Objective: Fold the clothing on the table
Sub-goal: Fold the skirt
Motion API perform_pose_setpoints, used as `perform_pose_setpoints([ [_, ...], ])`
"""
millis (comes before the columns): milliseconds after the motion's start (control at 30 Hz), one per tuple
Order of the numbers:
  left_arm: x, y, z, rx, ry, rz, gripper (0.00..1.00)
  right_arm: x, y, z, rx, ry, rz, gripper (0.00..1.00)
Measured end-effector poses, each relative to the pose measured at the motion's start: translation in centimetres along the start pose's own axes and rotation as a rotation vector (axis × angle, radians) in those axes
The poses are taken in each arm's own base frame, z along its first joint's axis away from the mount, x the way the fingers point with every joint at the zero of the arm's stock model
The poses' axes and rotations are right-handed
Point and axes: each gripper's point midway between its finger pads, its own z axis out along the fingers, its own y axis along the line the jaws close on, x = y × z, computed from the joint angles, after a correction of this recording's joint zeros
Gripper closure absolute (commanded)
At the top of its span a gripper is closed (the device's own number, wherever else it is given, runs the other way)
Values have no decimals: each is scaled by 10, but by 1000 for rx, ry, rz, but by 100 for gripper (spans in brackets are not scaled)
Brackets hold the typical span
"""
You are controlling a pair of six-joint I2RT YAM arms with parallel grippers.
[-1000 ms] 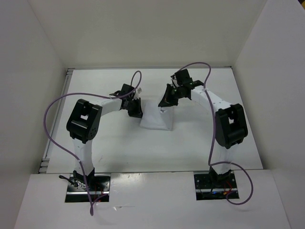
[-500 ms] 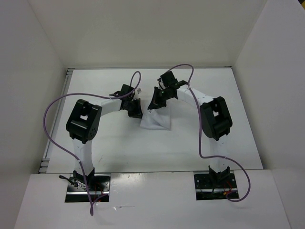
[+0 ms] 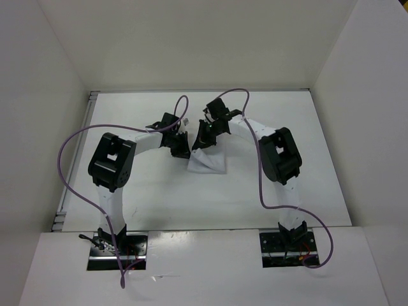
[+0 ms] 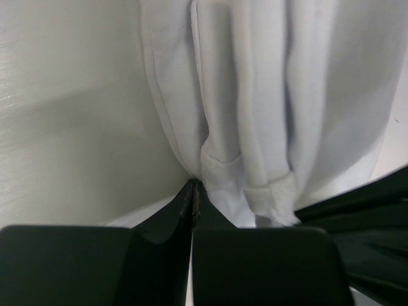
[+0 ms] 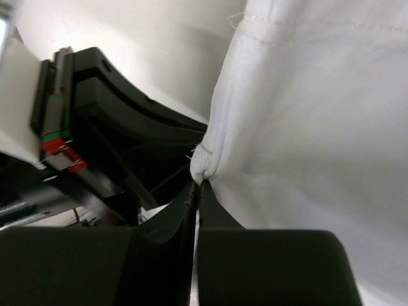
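Progress: the plain white, thin, wrinkly fabric clothing sits as a small compact packet near the middle of the flat matte white worktop, nowhere near spread out. It looks gathered into several layers, w/ long pleats running away from the wrist in the left wrist view. Judged from that, the fold is well under way, prob. mid-to-late. The near part of the packet lies on the worktop, while its far edge is lifted btwn the two arms. Not done yet: the raised edge has to be carried over and laid down, the layers flattened and the cloth let go. Whether another fold is needed after that can't be told from here.

Left end effector: fingers fully together, tips meeting right at a doubled hem of the clothing. The thin cloth is pinched at the far-left corner of the packet.

Right end effector: also clamped tight, w/ a small bunch of stitched hem caught at the fingertips and the rest of the cloth spreading away to the right in its wrist view. It is just beside the left one, each showing as a black shape in the other's camera. The two pinch points are v. close along the same far edge.
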Motion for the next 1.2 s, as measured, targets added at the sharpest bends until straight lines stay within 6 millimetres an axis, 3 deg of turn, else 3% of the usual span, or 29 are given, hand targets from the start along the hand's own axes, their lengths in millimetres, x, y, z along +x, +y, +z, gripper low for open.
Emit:
perform_pose_setpoints([
  [200,-1,4,-3,-4,-4,-8,98,5,-2,9,-13,26,7,96],
  [233,-1,6,-5,-7,-3,-11,97,5,0,10,-26,30,7,78],
  [333,-6,19,-15,-29,-11,-21,96,5,12,12,-80,34,4,59],
  [467,-21,33,-43,-80,-63,-28,93,3,25,10,-128,29,-17,55],
  [567,-39,22,-79,-83,-148,-1,91,-2,36,-6,-155,0,-27,54],
  [633,-52,2,-102,-50,-204,44,91,-5,47,-27,-175,-36,-42,58],
  [767,-74,-60,-133,105,-282,152,91,-20,63,-98,-192,-197,-60,100],
  [800,-75,-75,-135,153,-283,176,91,-24,63,-115,-189,-243,-60,100],
  [867,-72,-99,-132,235,-262,216,93,-27,59,-142,-180,-313,-44,100],
  [933,-70,-113,-121,291,-226,236,95,-24,50,-152,-163,-342,-26,100],
  [1033,-70,-113,-89,333,-159,227,96,-10,33,-135,-135,-292,11,100],
  [1200,-54,-73,-27,283,-37,129,99,11,5,-95,-83,-181,83,100],
])
